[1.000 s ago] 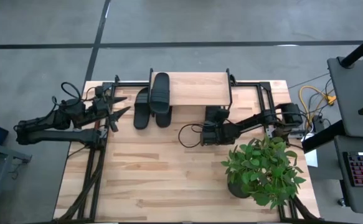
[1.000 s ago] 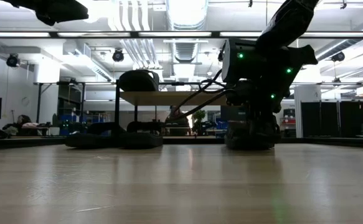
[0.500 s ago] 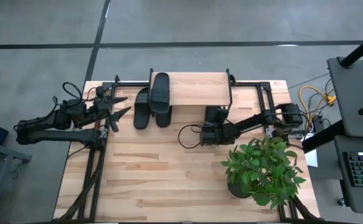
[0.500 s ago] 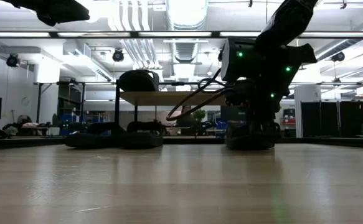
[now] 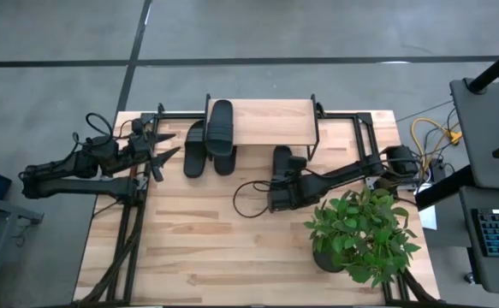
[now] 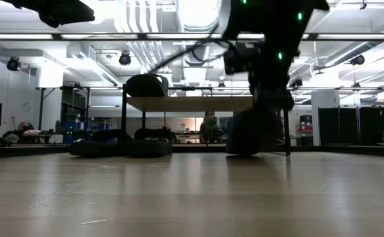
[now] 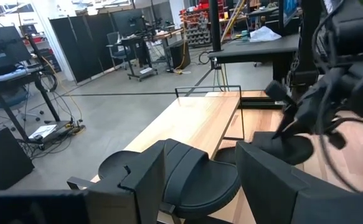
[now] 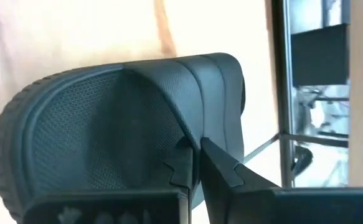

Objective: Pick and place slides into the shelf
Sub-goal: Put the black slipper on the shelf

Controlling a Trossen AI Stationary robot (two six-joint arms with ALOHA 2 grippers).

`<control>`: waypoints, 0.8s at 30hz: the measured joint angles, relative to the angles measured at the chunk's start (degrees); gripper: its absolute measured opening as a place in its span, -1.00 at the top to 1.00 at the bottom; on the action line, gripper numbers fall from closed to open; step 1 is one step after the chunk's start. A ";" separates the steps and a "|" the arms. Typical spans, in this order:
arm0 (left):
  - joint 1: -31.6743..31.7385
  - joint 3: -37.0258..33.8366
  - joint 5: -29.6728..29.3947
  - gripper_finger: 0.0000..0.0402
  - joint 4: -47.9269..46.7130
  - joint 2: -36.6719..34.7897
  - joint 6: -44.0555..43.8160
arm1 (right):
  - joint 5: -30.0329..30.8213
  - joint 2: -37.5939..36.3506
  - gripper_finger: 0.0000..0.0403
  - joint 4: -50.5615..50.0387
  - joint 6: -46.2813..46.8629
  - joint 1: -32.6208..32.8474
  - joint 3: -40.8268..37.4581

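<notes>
Right gripper [image 8: 193, 165] is clamped on the wide strap of one slide [image 8: 119, 130], fingers nearly together with the strap pinched between them. That slide [image 6: 251, 131] hangs tilted, one end at or just above the tabletop, just in front of the shelf [image 5: 270, 122], toward its right end. Judgement: light, rubbery, strap flexible, so it may swing; the strap is the sensible hold. One slide [image 5: 221, 126] lies on the shelf top's left end, two more [image 5: 206, 152] beside it. Left gripper [image 5: 165, 145] waits at the left, fingers spread.
</notes>
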 joint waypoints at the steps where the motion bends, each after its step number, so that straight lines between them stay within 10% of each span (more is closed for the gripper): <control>1: 0.00 0.00 -0.01 0.12 0.01 0.01 0.01 | -0.75 0.00 0.95 -1.07 0.25 0.28 1.26; 24: -0.01 -0.02 0.01 0.12 0.00 0.15 0.03 | -2.74 -0.07 0.96 -14.18 -3.12 3.77 25.89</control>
